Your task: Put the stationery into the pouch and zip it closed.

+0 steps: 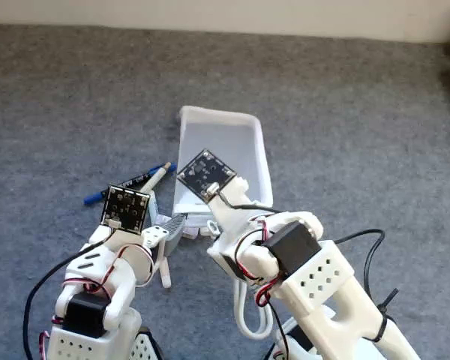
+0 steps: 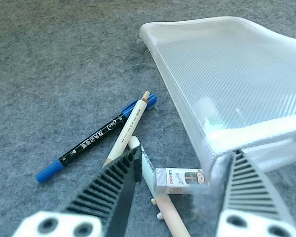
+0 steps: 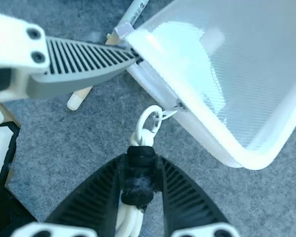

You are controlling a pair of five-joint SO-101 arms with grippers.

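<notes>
- Now our left jaws gape open by the pouch (image 2: 227, 74); right jaws clamp its zip pull (image 3: 139, 173).
- White print runs along the marker (image 2: 96, 139); the eraser (image 2: 180, 181) is labelled.
- Grey carpeted desk (image 1: 75, 90).

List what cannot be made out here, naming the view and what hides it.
High view: the near end of the pouch, covered by the wrist cameras.
Left wrist view: the nearer pale pen, partly behind the left gripper, cut off by the edge.
Right wrist view: the white cord, cut off inside the right gripper.
Left wrist view: a pale shape inside the pouch, blurred by mesh.
</notes>
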